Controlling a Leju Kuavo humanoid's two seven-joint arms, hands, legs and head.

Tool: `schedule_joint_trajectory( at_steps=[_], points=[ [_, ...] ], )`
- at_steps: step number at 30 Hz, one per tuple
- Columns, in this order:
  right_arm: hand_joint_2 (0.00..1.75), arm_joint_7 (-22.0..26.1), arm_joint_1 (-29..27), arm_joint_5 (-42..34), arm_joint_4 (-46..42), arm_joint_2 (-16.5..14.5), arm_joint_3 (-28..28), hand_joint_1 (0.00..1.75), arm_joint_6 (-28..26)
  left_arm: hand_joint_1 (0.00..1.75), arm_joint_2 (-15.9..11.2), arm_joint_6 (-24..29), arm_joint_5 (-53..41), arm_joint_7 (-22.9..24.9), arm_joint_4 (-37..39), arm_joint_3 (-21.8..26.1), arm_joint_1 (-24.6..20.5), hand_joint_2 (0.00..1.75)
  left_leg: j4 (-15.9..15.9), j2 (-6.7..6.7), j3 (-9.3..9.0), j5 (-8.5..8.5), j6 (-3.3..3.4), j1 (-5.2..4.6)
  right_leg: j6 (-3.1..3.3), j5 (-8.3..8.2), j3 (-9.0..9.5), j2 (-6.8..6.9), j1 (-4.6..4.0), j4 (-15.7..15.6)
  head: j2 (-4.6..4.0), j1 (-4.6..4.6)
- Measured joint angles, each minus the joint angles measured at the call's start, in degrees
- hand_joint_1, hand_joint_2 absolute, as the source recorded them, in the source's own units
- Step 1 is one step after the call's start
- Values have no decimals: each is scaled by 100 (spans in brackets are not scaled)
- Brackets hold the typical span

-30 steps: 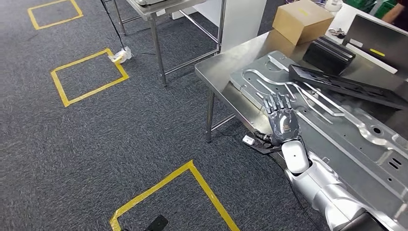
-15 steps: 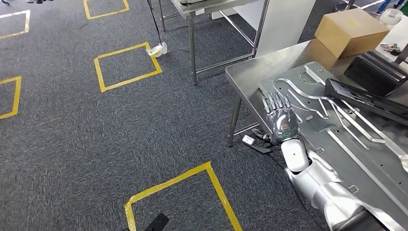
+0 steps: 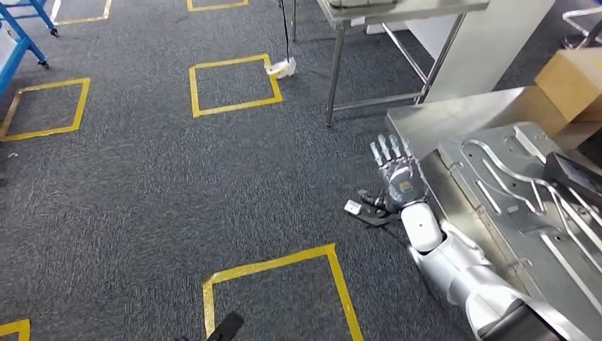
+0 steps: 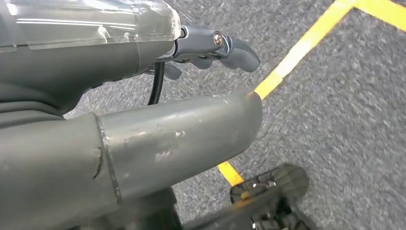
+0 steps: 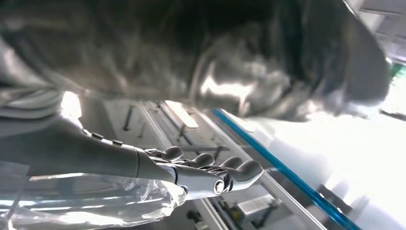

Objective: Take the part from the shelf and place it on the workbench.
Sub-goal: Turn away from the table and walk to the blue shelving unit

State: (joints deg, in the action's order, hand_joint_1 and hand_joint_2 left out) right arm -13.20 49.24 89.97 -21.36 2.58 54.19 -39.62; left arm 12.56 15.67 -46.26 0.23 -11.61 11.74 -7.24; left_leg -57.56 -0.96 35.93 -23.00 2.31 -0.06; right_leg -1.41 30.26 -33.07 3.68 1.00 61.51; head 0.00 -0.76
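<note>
The part, a large stamped sheet of grey metal (image 3: 511, 192), lies flat on the steel workbench (image 3: 426, 124) at the right edge of the head view. My right hand (image 3: 399, 177) is stretched out flat beside the bench's far left corner, over the carpet, fingers straight and apart, holding nothing. In the right wrist view the same hand (image 5: 210, 175) reaches out below its own blurred thumb, empty. My left hand (image 4: 225, 48) hangs over the carpet with its thumb and fingers loose and nothing in them.
A cardboard box (image 3: 571, 82) and a black tray (image 3: 575, 170) sit on the bench beyond the part. Another steel table (image 3: 397, 11) stands at the back. Yellow tape squares (image 3: 234, 85) mark the carpet. A black mount with a white end is fixed to my right hand. A blue cart (image 3: 21, 35) is far left.
The camera has swung to the left, so the bench has slid to the picture's right. My right hand has come off the part's edge and now hangs beside the bench corner.
</note>
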Motion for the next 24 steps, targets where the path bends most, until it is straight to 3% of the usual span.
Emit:
schedule_joint_trajectory(
  at_steps=[1,3,4,5,7,9,11,12,13,15,17,19,20,21,24],
  points=[
    [0,8,-10,0,7,-8,3,0,2,0,5,5,0,-3,0,3,-8,0,11,58,-7,8,27,6,-6,174,-152,-176,12,326,0,2],
    [0,23,-48,0,31,-21,8,0,5,0,12,9,-1,-5,0,9,-22,0,6,206,-5,9,56,2,-8,474,-543,-337,15,1086,0,6],
    [0,27,-68,-1,45,-23,10,0,7,0,15,12,0,-6,0,13,-15,0,-3,295,-5,8,58,-1,-9,493,-675,-357,16,1298,0,5],
    [0,35,-82,-3,56,-30,11,0,5,0,15,17,0,-7,0,18,-5,0,-18,387,-5,4,56,-1,-5,391,-710,-367,19,1290,0,6],
    [0,75,-90,-46,70,-50,10,0,-2,0,16,30,-1,-13,0,26,10,0,-66,560,-4,-17,35,4,17,-51,-494,-467,30,680,0,6],
    [0,160,-115,-170,82,-74,-18,0,-13,0,22,44,-1,-23,0,33,9,0,-122,703,29,-41,-13,6,37,-327,-228,-716,46,31,0,3],
    [0,294,-205,-391,90,-134,-118,0,-21,0,27,56,-2,-35,0,42,15,0,-136,831,71,-36,-82,30,53,-334,-147,-815,30,-156,0,0],
    [0,396,-273,-567,90,-185,-203,0,-20,0,28,62,-1,-42,0,50,29,0,-124,899,79,-22,-122,48,71,-344,-130,-754,21,-178,0,0],
    [0,518,-366,-815,92,-236,-312,0,0,0,28,69,5,-50,0,62,52,0,-128,874,87,-27,-154,56,103,-356,-102,-681,18,-210,0,0],
    [0,820,-679,-1511,98,-336,-634,0,105,0,28,97,38,-72,0,104,87,0,-336,576,171,-169,-193,39,179,-380,-15,-530,19,-297,0,-22],
    [0,1088,-1207,-2390,136,-405,-1174,0,295,0,26,154,99,-118,0,169,102,0,-958,239,449,-510,-210,27,229,-365,57,-342,-7,-345,0,-42],
    [0,1190,-1814,-3263,252,-464,-1804,0,691,0,26,226,166,-172,0,241,144,0,-1621,162,770,-783,-236,37,242,-324,87,-120,-23,-345,0,-43],
    [0,1185,-2103,-3602,324,-485,-2072,0,915,0,23,256,194,-187,0,278,185,0,-1734,147,825,-790,-251,46,239,-301,93,-22,-24,-340,0,-43],
    [0,1188,-2381,-3882,395,-506,-2340,0,1105,0,17,284,217,-199,0,313,231,0,-1627,127,763,-694,-263,56,229,-278,101,60,-22,-332,0,-44],
    [0,1245,-3045,-4238,536,-539,-3105,0,1307,0,-6,327,241,-219,0,408,326,0,-529,-94,159,-246,-252,49,165,-189,146,242,-20,-294,0,-44]
  ],
)
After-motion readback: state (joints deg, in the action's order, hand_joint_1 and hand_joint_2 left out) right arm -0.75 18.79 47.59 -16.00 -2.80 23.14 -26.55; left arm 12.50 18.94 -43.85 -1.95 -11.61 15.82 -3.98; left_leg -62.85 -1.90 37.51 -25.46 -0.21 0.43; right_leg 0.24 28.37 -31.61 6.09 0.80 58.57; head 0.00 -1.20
